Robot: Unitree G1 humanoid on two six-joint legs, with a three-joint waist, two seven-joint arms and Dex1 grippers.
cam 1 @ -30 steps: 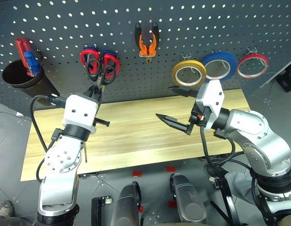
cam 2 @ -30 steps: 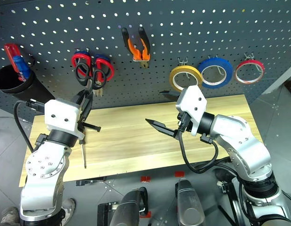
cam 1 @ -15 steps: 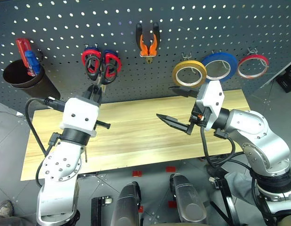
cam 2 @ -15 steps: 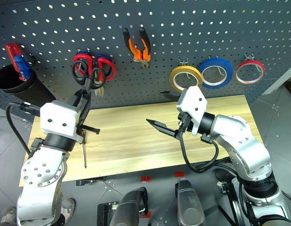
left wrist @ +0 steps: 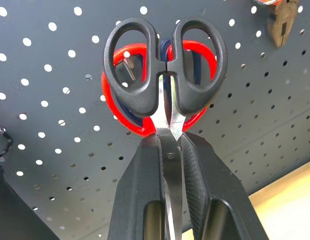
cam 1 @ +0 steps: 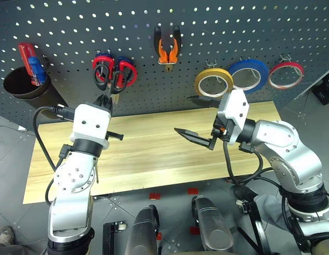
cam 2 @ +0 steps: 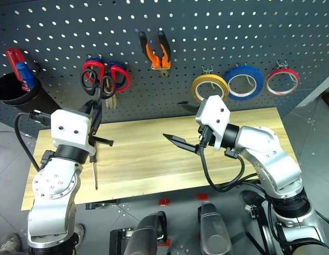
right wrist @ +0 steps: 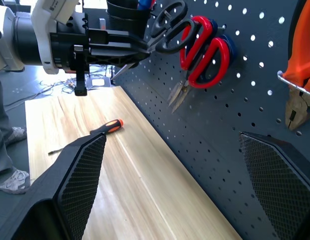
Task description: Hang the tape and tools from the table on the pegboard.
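The left claw [left wrist: 170, 165] is clamped on the steel blades of the black-handled scissors [left wrist: 165, 65], its two ribbed black fingers [left wrist: 144, 190] pressing the blades from either side. The scissors point handles-first at the pegboard [cam 1: 74, 32], a dark grey panel dotted with rows of small round holes, and their glossy oval finger loops sit right in front of the red-handled scissors [cam 1: 114, 74] that hang there; whether a loop is over a hook cannot be told. The right claw [cam 1: 192, 117] stands wide, its wedge-shaped fingers with cross-hatched pads well apart and holding nothing, above the tabletop [cam 1: 153, 159] of pale yellowish wood planks with visible grain. On the tabletop near the left arm lies the slim screwdriver [right wrist: 105, 127], with a thin metal shaft and a black handle tipped in orange. The pliers [cam 1: 167, 49], with orange and black grips, hang jaws-down on the pegboard. To their right hang three thin rings in a row: the tan-yellow tape [cam 1: 213, 83], a larger blue roll [cam 1: 248, 73] and a red roll [cam 1: 285, 74]. At the far left a black cup [cam 1: 23, 85] on the pegboard holds a red and blue handle [cam 1: 30, 64].
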